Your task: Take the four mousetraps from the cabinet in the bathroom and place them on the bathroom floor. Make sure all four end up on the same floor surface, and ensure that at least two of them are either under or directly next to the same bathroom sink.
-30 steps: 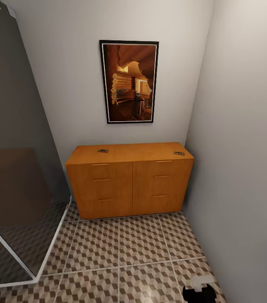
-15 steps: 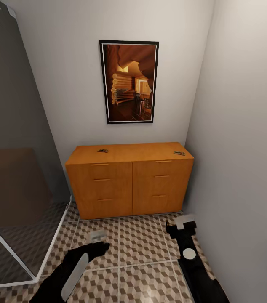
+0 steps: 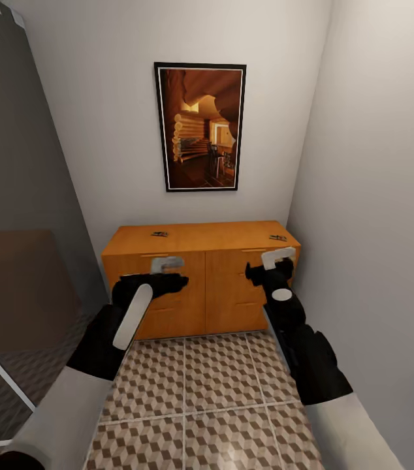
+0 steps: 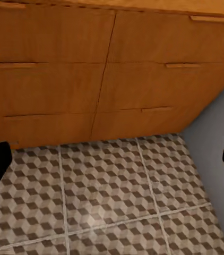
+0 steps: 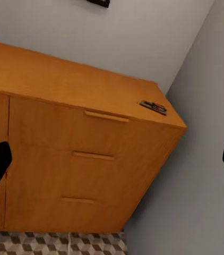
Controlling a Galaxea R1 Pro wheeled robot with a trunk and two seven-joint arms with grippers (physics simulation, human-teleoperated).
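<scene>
The orange-brown cabinet [image 3: 200, 294] stands against the back wall, its drawers shut. Two mousetraps lie on its flat top: one near the left back [image 3: 160, 234], one at the right end [image 3: 277, 237]. That right-end mousetrap [image 5: 153, 107] is small and dark in the right wrist view, on the cabinet [image 5: 64, 85]. My left gripper [image 3: 168, 264] hangs open before the upper left drawer. My right gripper [image 3: 277, 256] is open just below the right-end trap. Both are empty [image 4: 112, 164] [image 5: 112, 162]. The cube-patterned bathroom floor [image 3: 220, 391] spreads below. The sink is out of view.
A dark glass shower screen [image 3: 24, 261] with a white base rail [image 3: 4, 385] closes off the left. A grey wall [image 3: 377, 228] runs close along the right, touching the cabinet's end. A framed picture [image 3: 200, 127] hangs above the cabinet.
Both arms have risen from low near the floor to the cabinet's upper drawers. The traps and the view have not shifted.
</scene>
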